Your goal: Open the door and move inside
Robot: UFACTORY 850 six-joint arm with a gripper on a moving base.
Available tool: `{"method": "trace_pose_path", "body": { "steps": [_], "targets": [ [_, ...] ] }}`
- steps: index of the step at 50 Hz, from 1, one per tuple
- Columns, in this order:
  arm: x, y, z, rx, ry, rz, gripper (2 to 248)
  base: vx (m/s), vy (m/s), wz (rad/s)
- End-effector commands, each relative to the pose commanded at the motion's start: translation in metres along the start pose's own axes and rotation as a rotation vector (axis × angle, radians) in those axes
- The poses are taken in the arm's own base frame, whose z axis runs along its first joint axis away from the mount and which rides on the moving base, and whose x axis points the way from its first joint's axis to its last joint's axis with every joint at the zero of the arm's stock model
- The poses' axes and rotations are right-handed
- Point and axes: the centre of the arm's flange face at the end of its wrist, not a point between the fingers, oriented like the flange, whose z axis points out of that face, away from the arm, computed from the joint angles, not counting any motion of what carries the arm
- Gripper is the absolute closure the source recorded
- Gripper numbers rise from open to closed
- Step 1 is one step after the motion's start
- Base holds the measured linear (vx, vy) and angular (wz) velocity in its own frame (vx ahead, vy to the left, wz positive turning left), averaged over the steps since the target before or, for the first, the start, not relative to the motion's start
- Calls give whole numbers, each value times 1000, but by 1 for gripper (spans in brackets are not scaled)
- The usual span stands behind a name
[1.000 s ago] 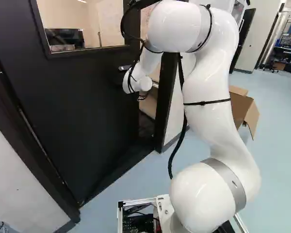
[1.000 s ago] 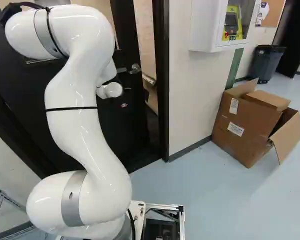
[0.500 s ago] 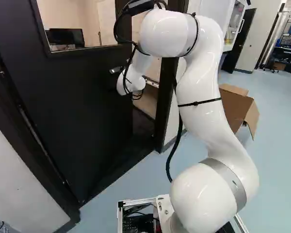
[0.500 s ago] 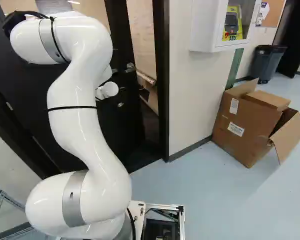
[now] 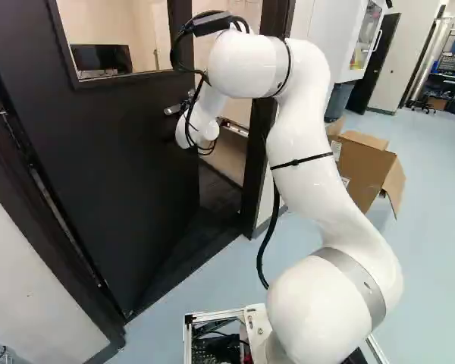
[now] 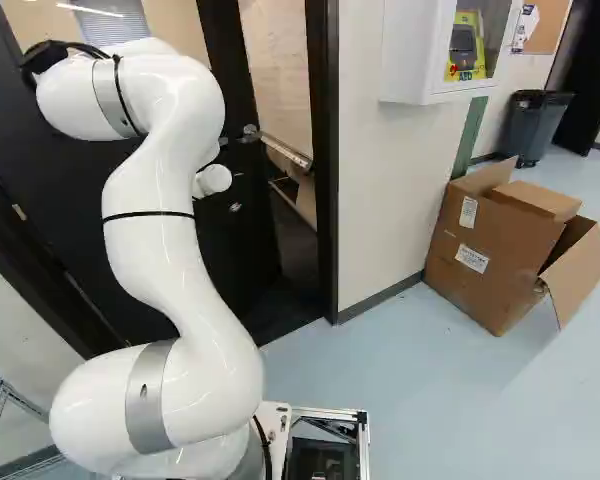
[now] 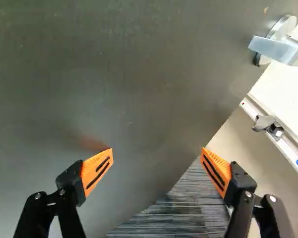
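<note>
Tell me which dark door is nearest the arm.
The windowed door, its lever handle right by the arm's wrist; the other dark door stands far back beyond the wall cabinet.

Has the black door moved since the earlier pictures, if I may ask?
Yes, the black door has swung further inward, its free edge now farther from the door frame.

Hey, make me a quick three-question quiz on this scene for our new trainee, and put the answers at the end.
1. True or false: the door stands partly open.
2. Multiple choice: what does the cardboard box rest on? A, a table; B, the floor; C, a shelf.
3. Fill in the blank: the gripper is gripping ____.

Key: 1, true; 2, B; 3, nothing.
</note>
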Motion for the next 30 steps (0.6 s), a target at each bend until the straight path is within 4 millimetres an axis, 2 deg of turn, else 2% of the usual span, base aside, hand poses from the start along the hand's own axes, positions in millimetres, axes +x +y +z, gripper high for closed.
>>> {"method": "trace_pose_path", "body": {
  "steps": [10, 30],
  "targets": [
    [0, -2, -4, 2, -3, 0, 3, 0, 0, 0],
    [-7, -10, -40, 11, -34, 4, 3, 0, 0, 0]
  ]
}}
